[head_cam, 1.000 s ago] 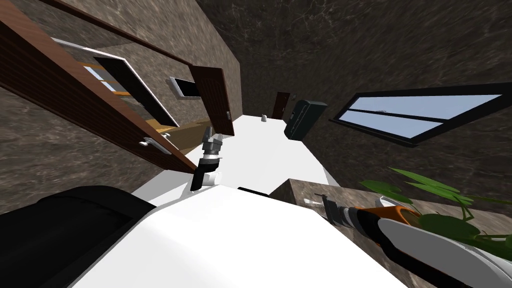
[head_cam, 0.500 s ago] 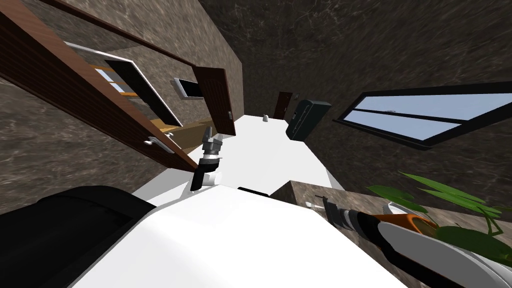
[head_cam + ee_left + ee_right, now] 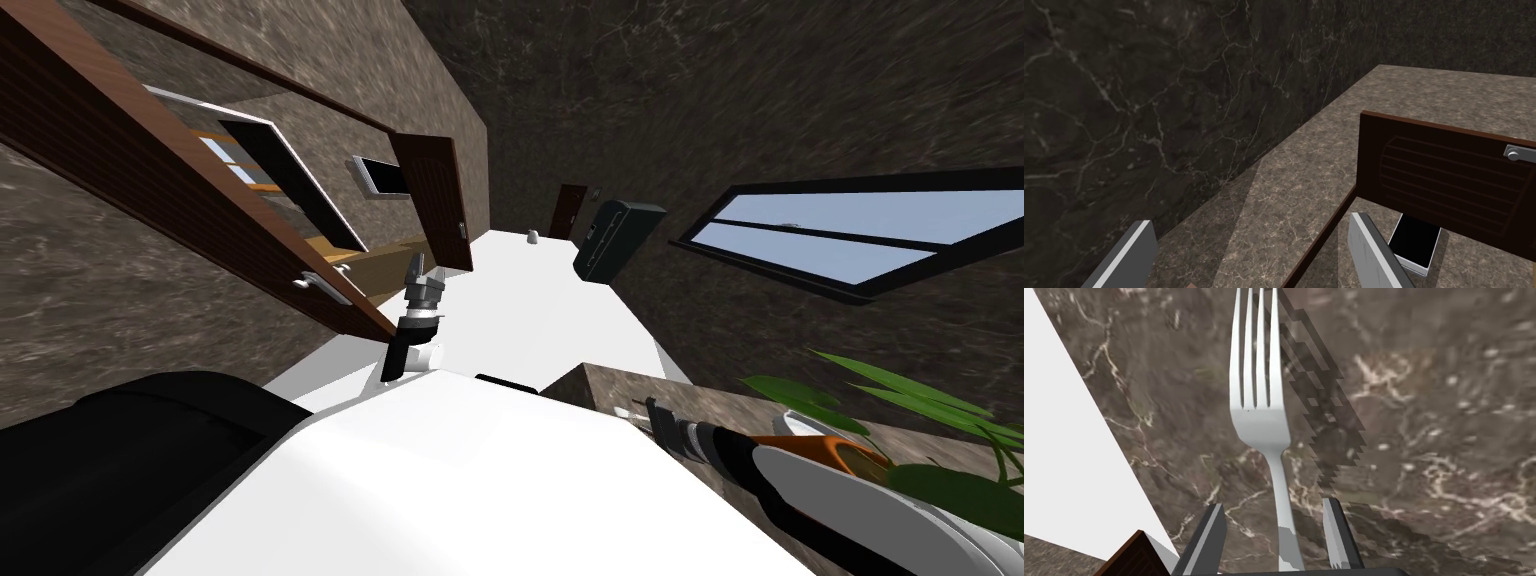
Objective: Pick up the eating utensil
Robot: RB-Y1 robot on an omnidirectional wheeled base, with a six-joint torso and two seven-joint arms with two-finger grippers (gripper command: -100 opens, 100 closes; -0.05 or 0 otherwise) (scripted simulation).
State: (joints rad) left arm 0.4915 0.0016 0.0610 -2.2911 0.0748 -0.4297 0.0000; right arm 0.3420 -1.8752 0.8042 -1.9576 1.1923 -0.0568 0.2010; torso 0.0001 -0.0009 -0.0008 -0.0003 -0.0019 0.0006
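Right pincer [image 3: 1272, 504] outstretched along fork [image 3: 1259, 423]; counter [image 3: 1424, 438] beneath

The brown, pale-veined stone desk [image 3: 612, 386] carries an orange pot [image 3: 793, 425] of green leaves and, to the left of the pot near the desk's corner, a light grey fork [image 3: 1259, 418] lying lengthwise, its stepped shadow on the stone close beside it.
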